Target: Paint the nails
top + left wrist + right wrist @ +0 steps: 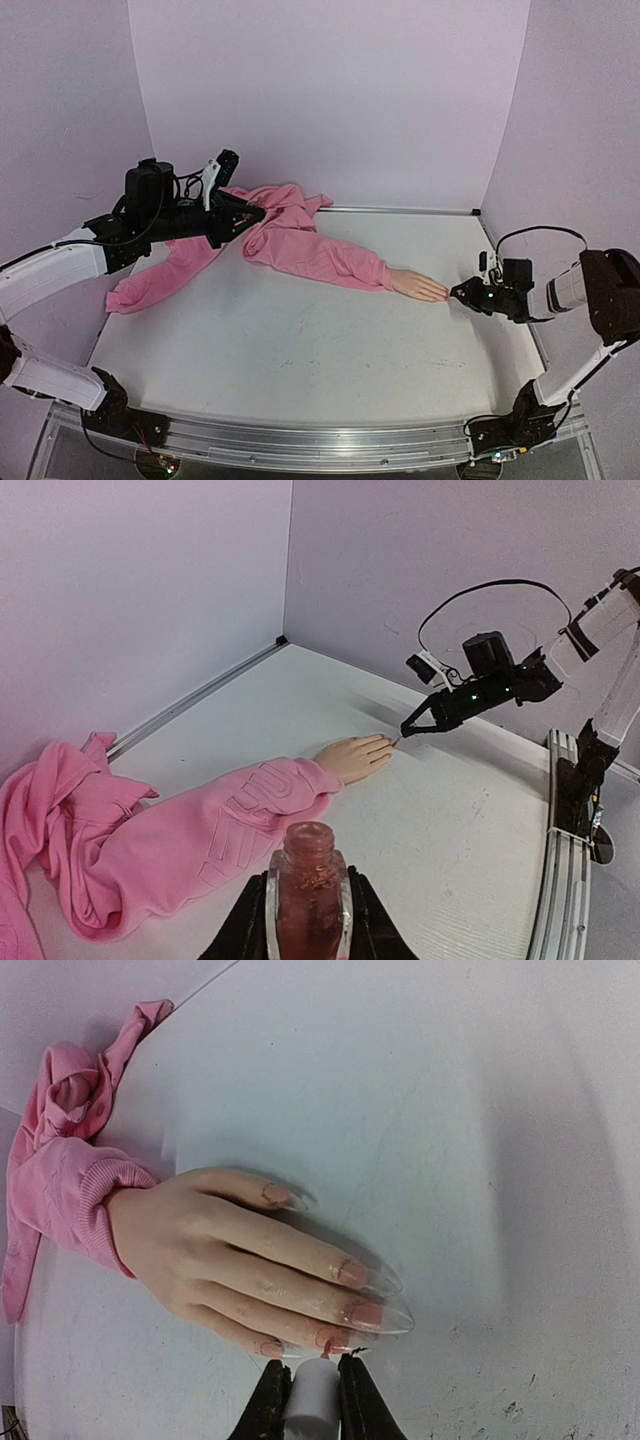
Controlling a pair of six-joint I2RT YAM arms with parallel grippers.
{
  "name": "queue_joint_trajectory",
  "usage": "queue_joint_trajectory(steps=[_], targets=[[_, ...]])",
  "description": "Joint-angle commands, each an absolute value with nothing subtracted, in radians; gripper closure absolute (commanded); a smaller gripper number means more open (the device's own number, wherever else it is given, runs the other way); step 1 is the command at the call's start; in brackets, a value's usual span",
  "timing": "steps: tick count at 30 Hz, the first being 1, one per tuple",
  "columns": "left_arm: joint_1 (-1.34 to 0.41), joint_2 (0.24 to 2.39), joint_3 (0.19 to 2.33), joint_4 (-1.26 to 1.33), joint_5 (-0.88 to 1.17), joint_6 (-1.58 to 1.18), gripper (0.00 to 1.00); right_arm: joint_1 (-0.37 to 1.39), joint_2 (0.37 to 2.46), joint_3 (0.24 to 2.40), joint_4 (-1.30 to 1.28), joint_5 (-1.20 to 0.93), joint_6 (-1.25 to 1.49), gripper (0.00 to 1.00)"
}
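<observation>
A peach mannequin hand point(418, 286) with a pink sleeve point(315, 254) lies palm down on the white table; it also shows in the left wrist view point(355, 756) and the right wrist view point(240, 1260). Its long nails point(365, 1312) are partly pink. My right gripper point(314, 1375) is shut on the white brush cap point(314, 1405); the brush tip touches a nail point(335, 1340) near the hand's lower edge. My left gripper point(308, 925) is shut on an open pinkish polish bottle point(309, 885), held upright above the sleeve at the far left point(235, 210).
The pink sweatshirt point(170, 270) is bunched at the back left by the wall. A metal rail point(400, 211) runs along the table's far edge. Purple walls close in three sides. The right arm's cable point(480, 590) loops above it.
</observation>
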State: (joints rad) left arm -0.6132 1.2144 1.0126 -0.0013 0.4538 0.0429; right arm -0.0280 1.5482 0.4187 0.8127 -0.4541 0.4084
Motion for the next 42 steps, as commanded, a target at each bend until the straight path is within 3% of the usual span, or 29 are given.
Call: queue_joint_trajectory(steps=[1,42], targets=[[-0.606,1.212,1.028,0.043,0.477,0.028,1.00,-0.032,1.555,0.451,0.835,-0.479,0.396,1.00],[-0.603,1.209,1.027,0.042,0.479,0.023,1.00,-0.032,1.563,0.468,0.775,-0.421,0.416,1.00]])
